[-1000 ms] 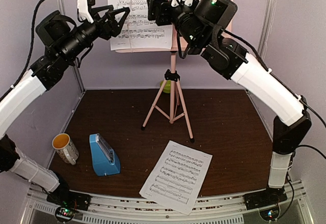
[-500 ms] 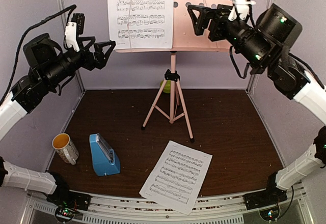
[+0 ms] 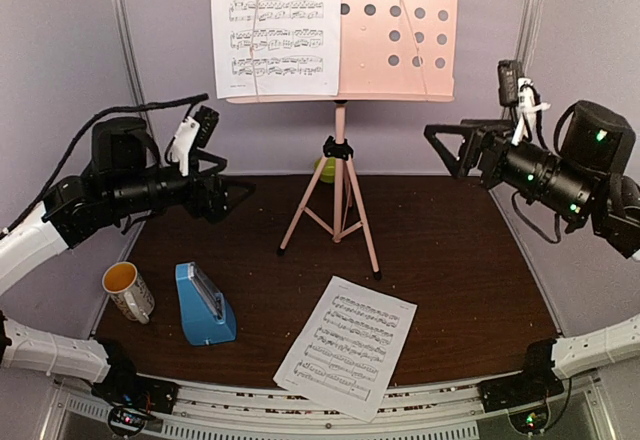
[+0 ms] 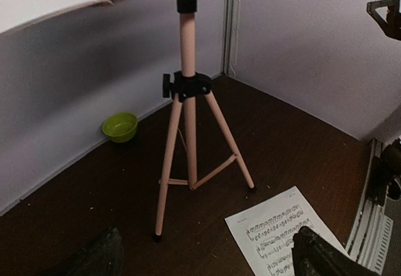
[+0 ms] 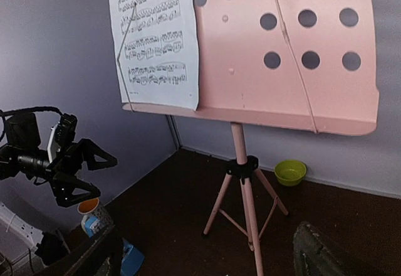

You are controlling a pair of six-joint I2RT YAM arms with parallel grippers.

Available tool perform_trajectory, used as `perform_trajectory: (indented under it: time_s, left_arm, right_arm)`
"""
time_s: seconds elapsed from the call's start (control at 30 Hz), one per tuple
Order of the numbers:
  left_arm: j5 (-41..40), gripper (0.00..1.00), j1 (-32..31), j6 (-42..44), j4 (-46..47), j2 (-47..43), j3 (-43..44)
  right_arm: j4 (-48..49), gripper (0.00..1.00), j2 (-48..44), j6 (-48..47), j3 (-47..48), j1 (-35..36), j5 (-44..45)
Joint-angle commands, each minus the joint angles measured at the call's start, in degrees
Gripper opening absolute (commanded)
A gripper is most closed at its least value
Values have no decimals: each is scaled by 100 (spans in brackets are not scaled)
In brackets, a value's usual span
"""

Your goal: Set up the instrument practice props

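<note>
At left, the left gripper (image 5: 100, 175) hangs with fingers spread, empty, behind the blue metronome (image 3: 205, 305). At centre, the pink stand (image 3: 340, 180) carries one page (image 3: 277, 28). The second page (image 3: 347, 347) lies on the surface (image 3: 450, 260), apparently overhanging its near edge, so it is best pinched there. At right, the right gripper (image 3: 445, 152) has its fingers spread and empty.
</note>
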Motion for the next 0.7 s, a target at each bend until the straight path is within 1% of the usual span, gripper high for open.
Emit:
perform_trajectory:
  time_s: [0.0, 0.07, 0.13, 0.23, 0.27, 0.4, 0.47, 0.53, 0.67]
  left_arm:
    - [327, 95, -640, 448, -537, 332, -148]
    - [241, 94, -1028, 561, -633, 559, -312]
    - [221, 93, -1265, 409, -531, 847, -540]
    - [363, 91, -1332, -55, -185, 1185, -853]
    - [371, 90, -1333, -194, -61, 1284, -947]
    - [268, 88, -1392, -375, -66, 1946, -922]
    - [206, 87, -1448, -410, -125, 2277, -843]
    - [155, 85, -1485, -471, -203, 2584, -738]
    - [138, 82, -1556, -604, -230, 3059, -637]
  right_arm:
    - [-1032, 94, -392, 1325, -868, -15, -274]
    - [-1245, 93, -485, 1656, -1287, -24, -400]
    - [-1455, 93, -484, 1983, -1637, -52, -568]
    - [-1541, 93, -399, 2473, -2161, -253, -1052]
    - [-1493, 93, -372, 2651, -2360, -378, -1361]
    - [-1030, 90, -306, 3269, -3365, -948, -2251]
    - [-718, 88, -292, 3498, -3729, -1139, -2479]
    - [-425, 87, -254, 3714, -4084, -1343, -2710]
    - [133, 85, 26, 4029, -4680, -1729, -3115]
